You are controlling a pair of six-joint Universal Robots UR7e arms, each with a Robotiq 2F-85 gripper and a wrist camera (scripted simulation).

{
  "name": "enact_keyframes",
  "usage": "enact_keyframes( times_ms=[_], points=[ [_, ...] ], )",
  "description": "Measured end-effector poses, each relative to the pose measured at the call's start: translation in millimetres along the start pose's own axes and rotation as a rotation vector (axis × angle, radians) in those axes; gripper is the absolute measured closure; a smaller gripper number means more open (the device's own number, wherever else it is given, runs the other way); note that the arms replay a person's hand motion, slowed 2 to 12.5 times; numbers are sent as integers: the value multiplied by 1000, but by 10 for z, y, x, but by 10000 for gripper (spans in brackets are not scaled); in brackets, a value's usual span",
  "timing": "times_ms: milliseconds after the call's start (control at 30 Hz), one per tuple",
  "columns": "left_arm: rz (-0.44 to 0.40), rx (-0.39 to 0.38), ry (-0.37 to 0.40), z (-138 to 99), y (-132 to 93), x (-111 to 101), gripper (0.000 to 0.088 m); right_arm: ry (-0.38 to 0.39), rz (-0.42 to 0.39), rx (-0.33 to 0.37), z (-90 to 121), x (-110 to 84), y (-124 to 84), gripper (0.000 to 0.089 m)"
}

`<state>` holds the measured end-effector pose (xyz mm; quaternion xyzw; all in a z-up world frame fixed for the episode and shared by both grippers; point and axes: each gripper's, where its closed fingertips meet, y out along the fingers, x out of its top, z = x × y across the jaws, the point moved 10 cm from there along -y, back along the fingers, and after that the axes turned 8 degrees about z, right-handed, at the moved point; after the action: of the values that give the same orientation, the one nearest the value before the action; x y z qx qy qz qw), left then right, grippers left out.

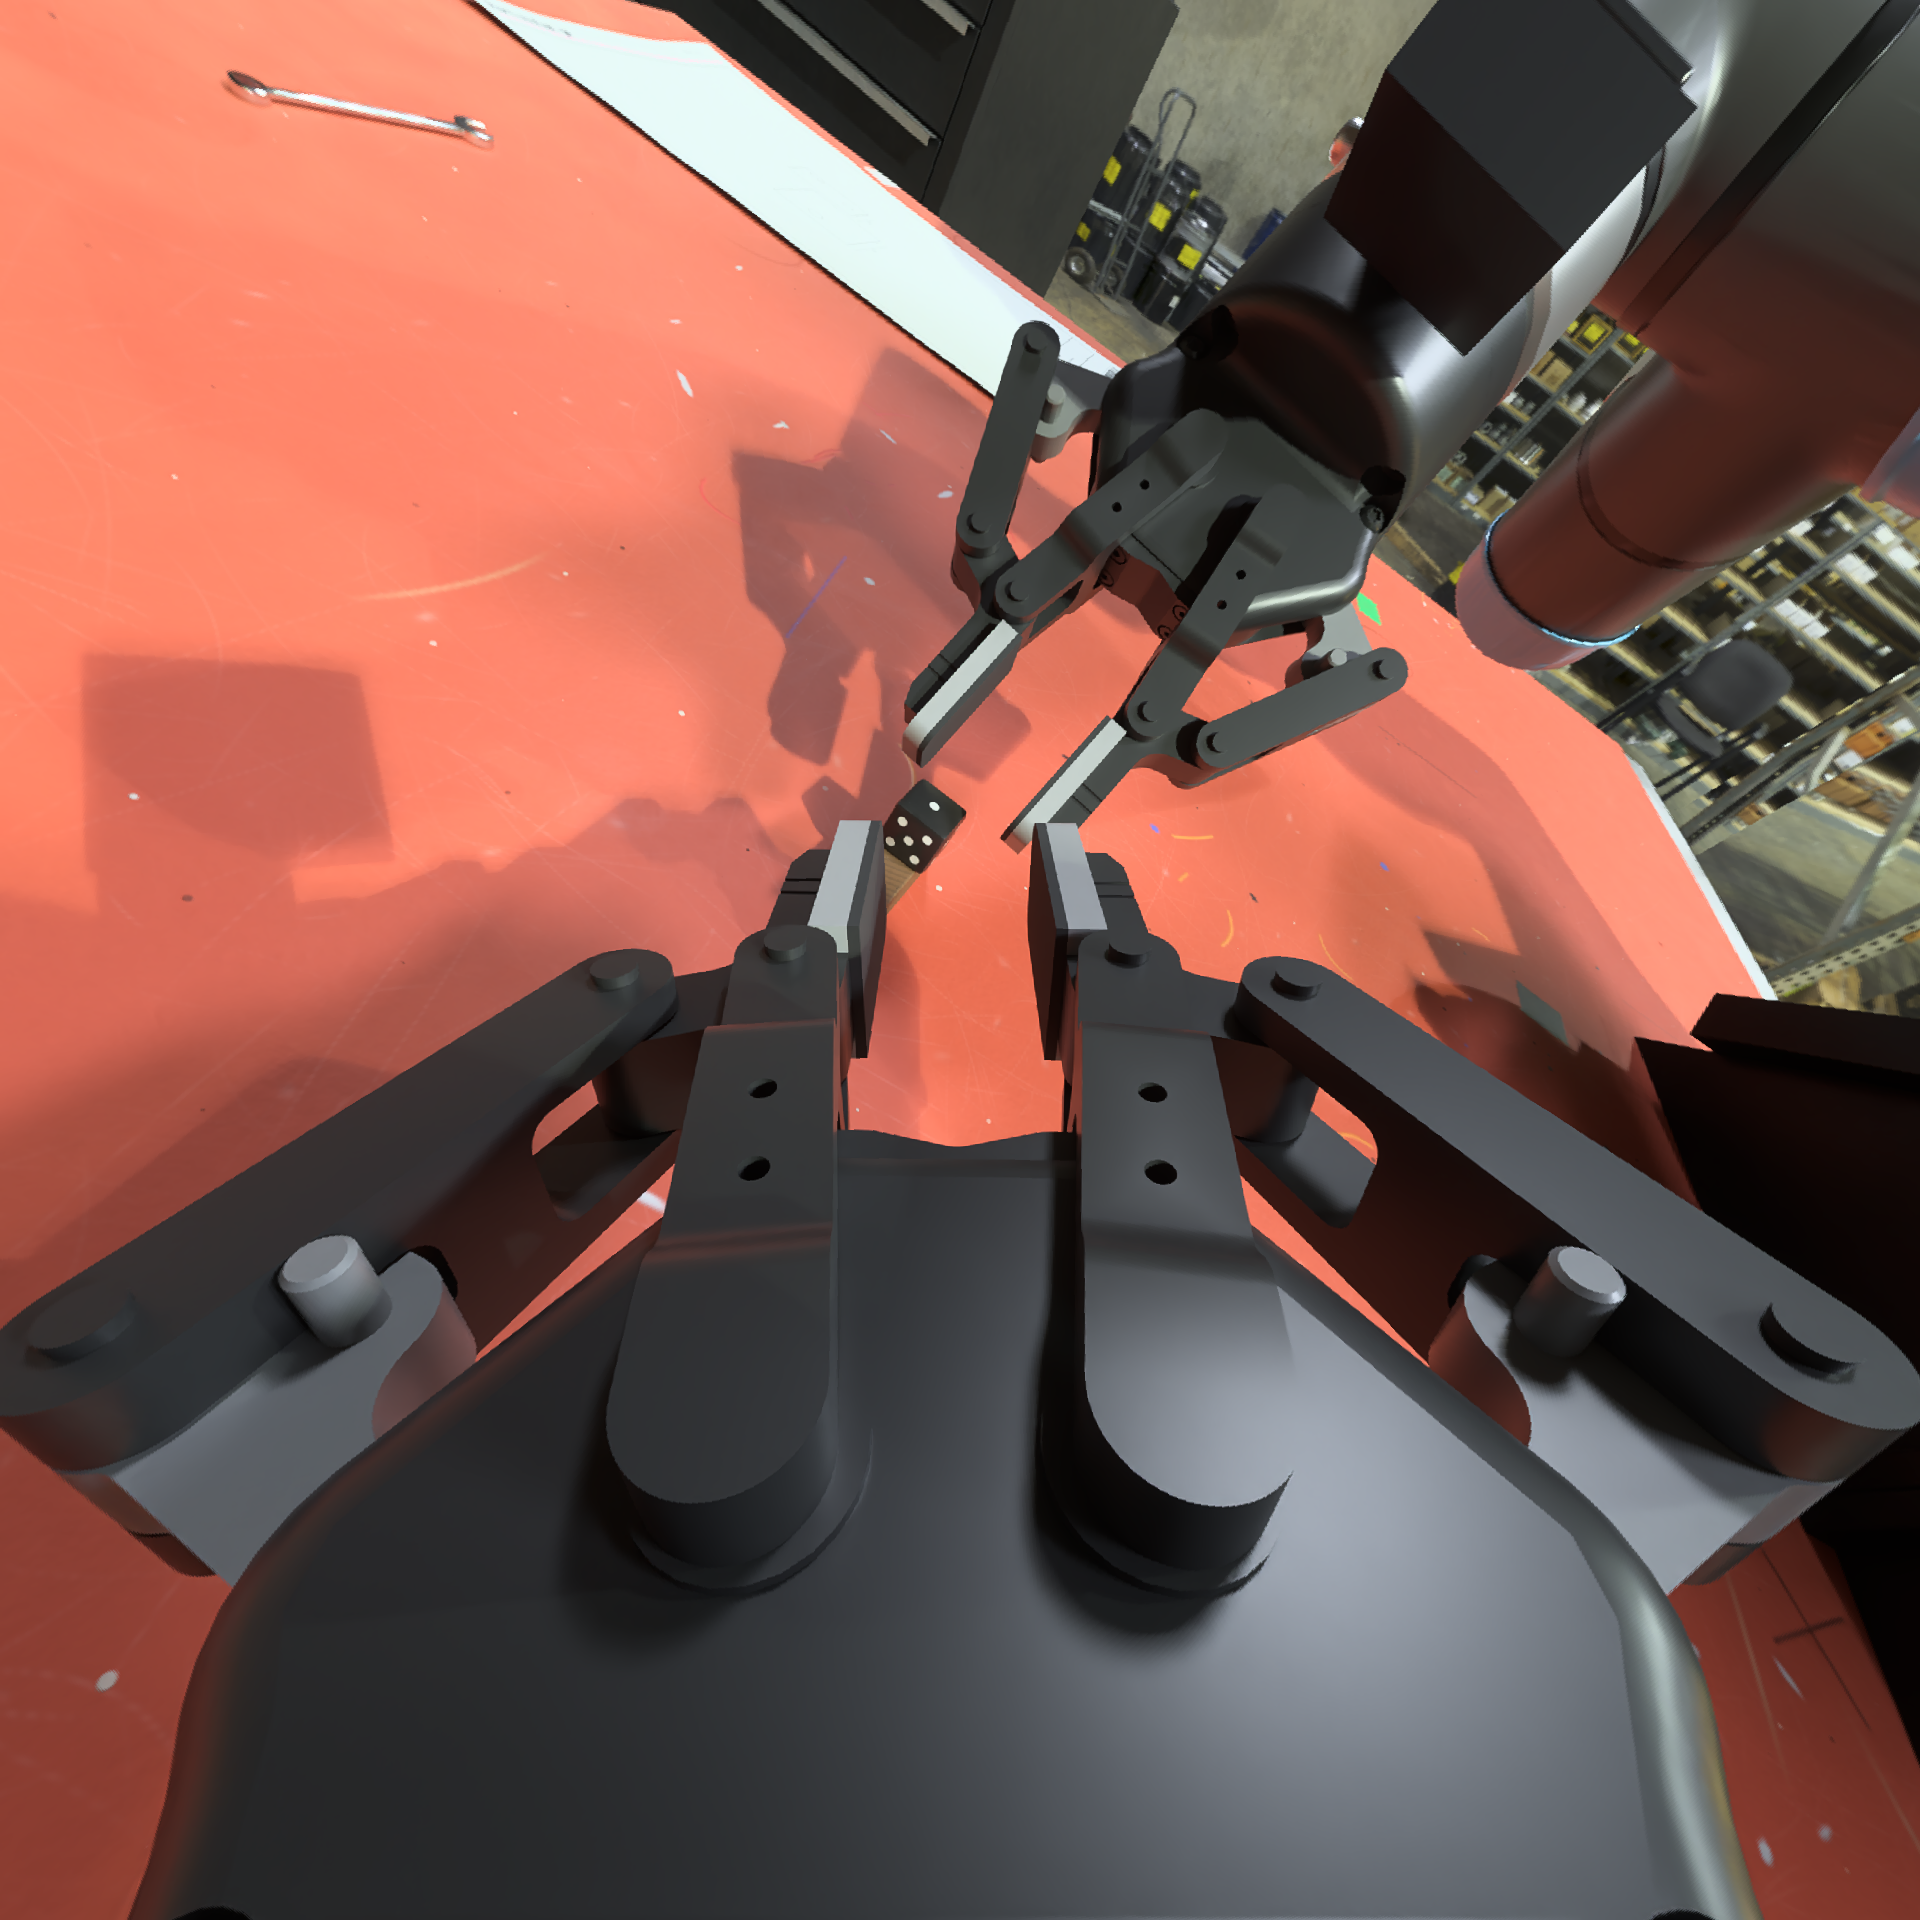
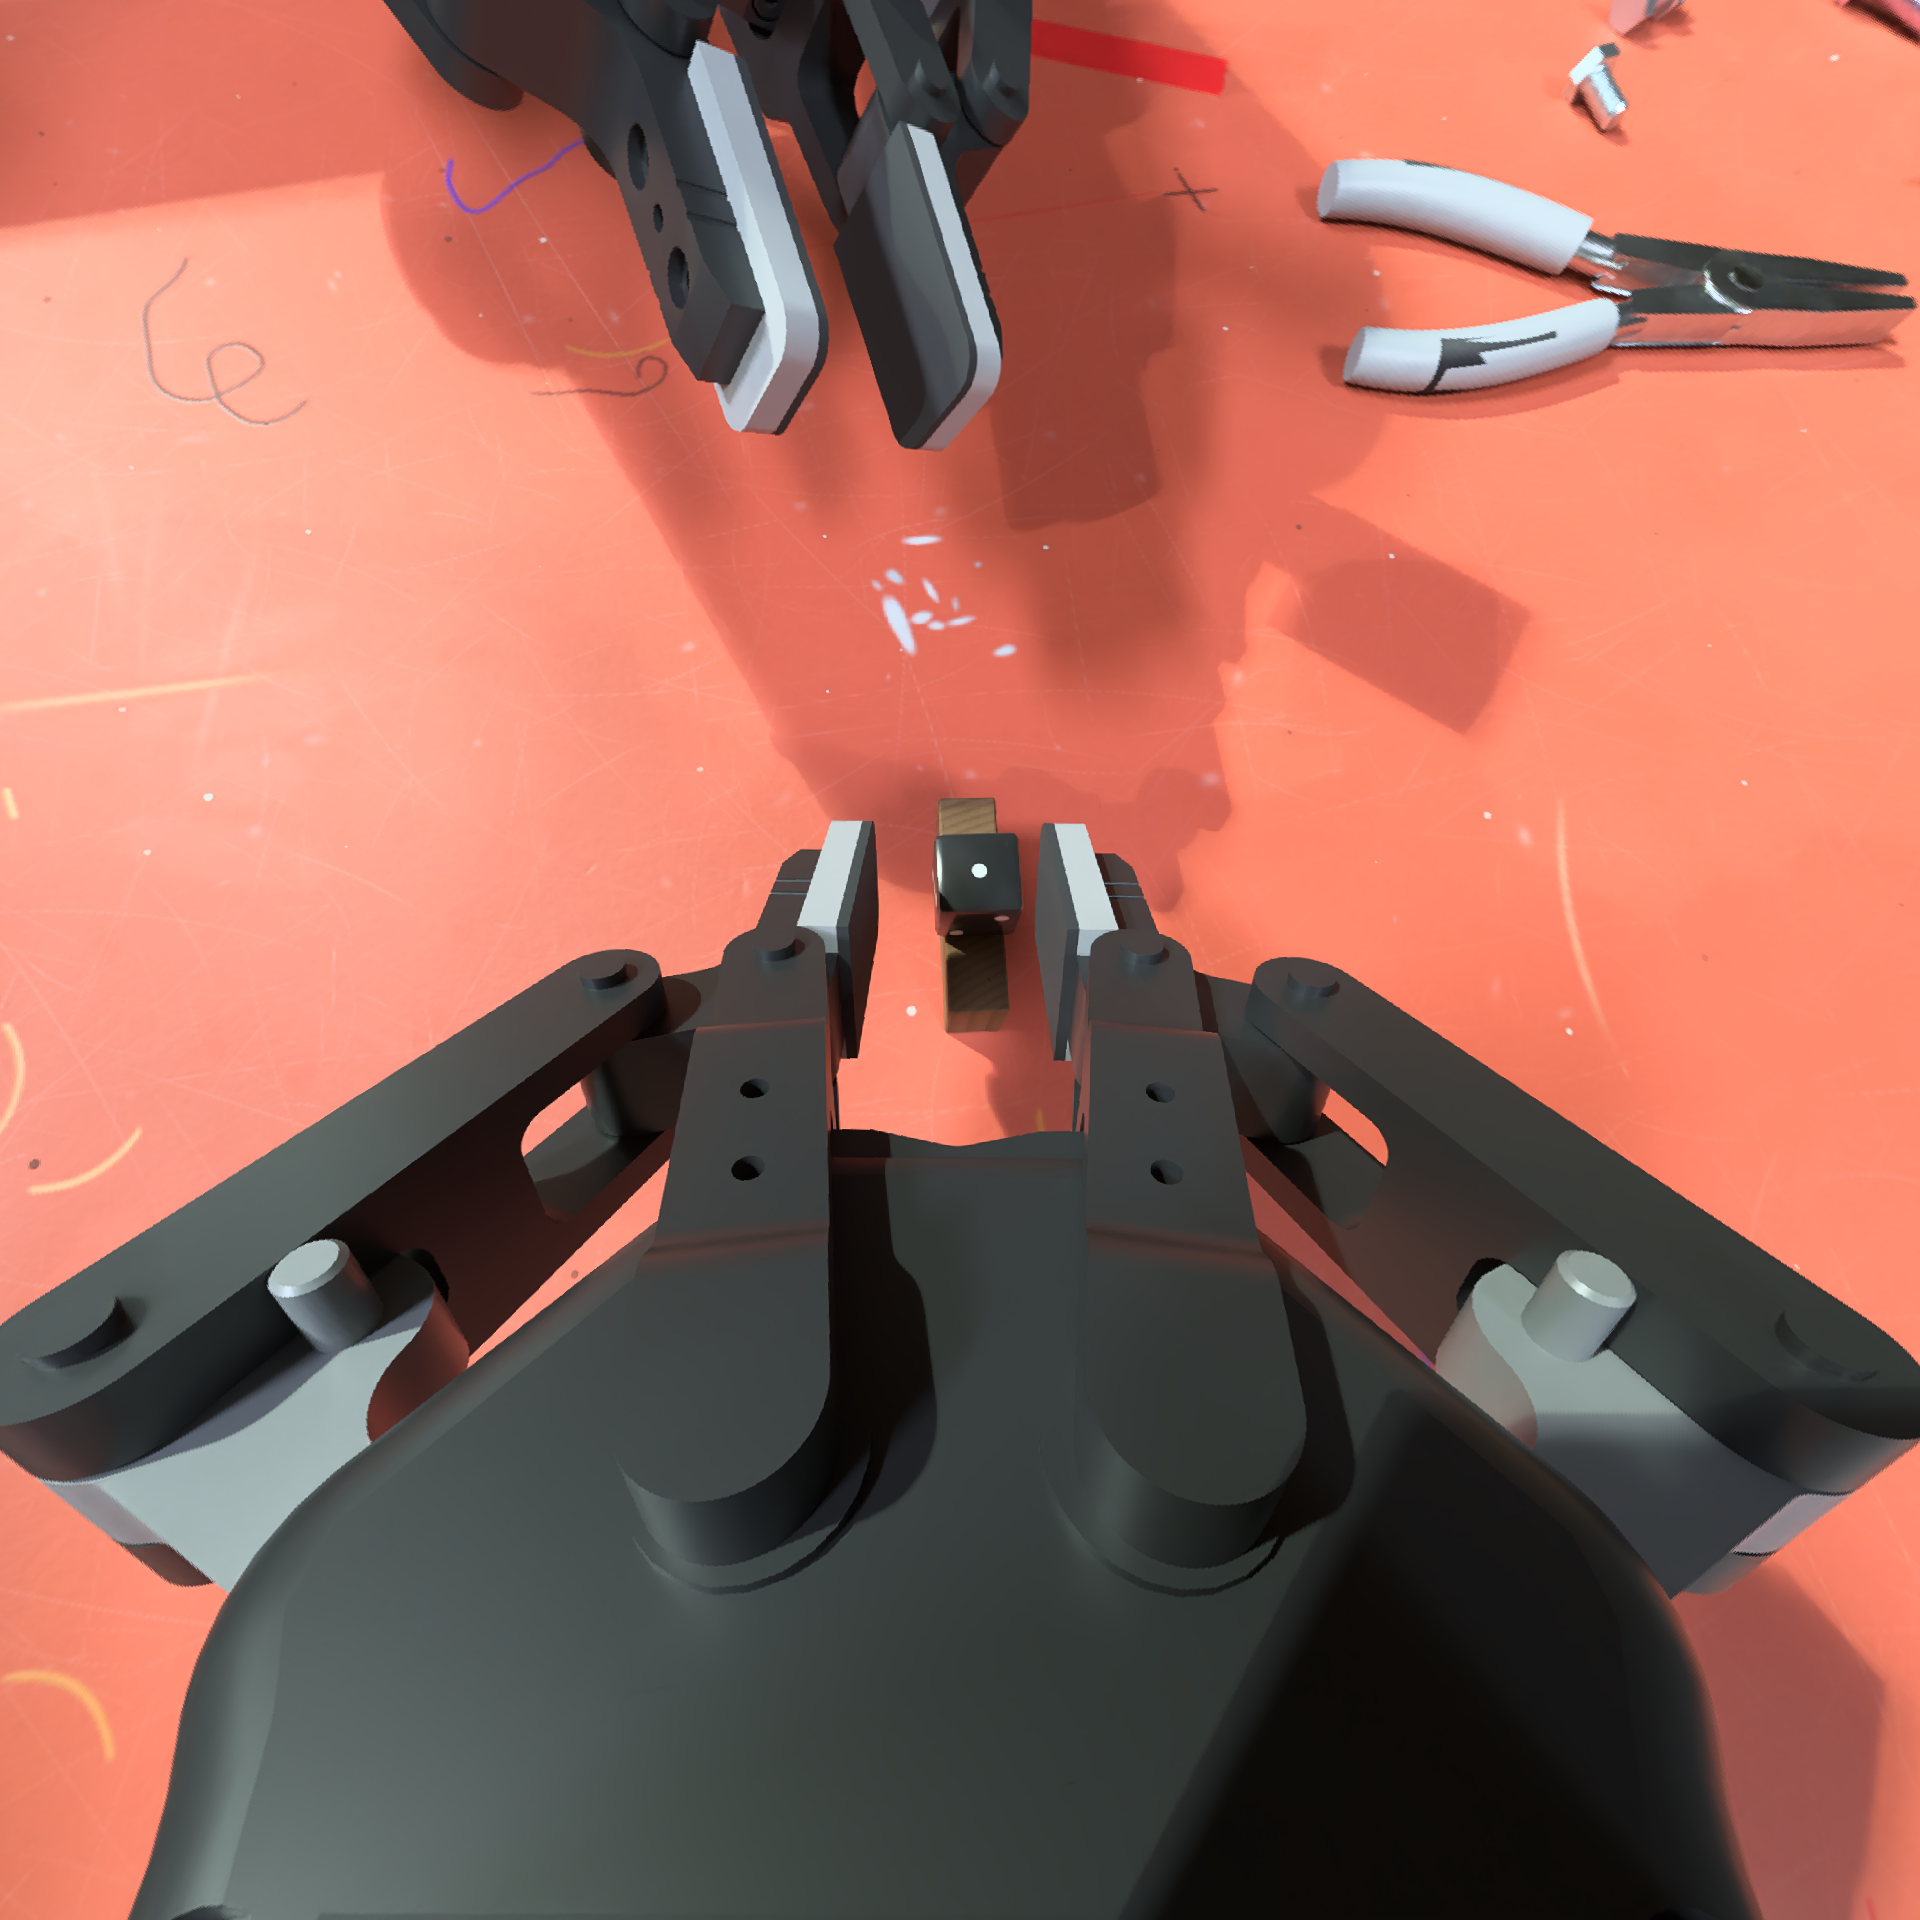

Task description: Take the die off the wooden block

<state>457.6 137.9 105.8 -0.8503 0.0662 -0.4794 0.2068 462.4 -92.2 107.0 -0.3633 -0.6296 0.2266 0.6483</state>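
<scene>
A small black die [image 2: 977, 873] with white pips sits on a narrow wooden block [image 2: 975, 982] that lies on the red table. My right gripper [image 2: 956, 842] is open. Its fingers stand on either side of the die with a gap on each side, the right finger nearer. In the left wrist view the die [image 1: 920, 831] shows just past my left finger, with the block [image 1: 900, 885] mostly hidden behind it. My left gripper [image 1: 956, 842] is open and empty. It also shows in the right wrist view [image 2: 847, 426], beyond the die. The right gripper [image 1: 977, 787] hangs close over the die.
White-handled pliers [image 2: 1610, 281] lie at the far right, with a small metal bolt [image 2: 1600, 83] and a red strip [image 2: 1127, 57] behind them. A wrench [image 1: 358, 109] lies far left. The table edge [image 1: 1704, 883] runs along the right, by a dark box [image 1: 1818, 1143].
</scene>
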Motion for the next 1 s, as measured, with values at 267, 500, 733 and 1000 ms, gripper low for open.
enact_keyframes(
  times_ms=[267, 500, 733, 1000],
  points=[
    [13, -27, -46, 27, -10, -67, 629, -25, 21, 22, -66, 55, 76, 613],
    [10, -51, -51, 50, -20, -73, 629, -32, 67, 46, -99, 52, 128, 617],
    [19, -87, -64, 58, 6, -92, 629, -26, 64, 63, -104, 46, 170, 716],
    [16, -112, -58, 57, 12, -113, 629, 6, 38, 93, -117, 44, 166, 735]
  ],
)
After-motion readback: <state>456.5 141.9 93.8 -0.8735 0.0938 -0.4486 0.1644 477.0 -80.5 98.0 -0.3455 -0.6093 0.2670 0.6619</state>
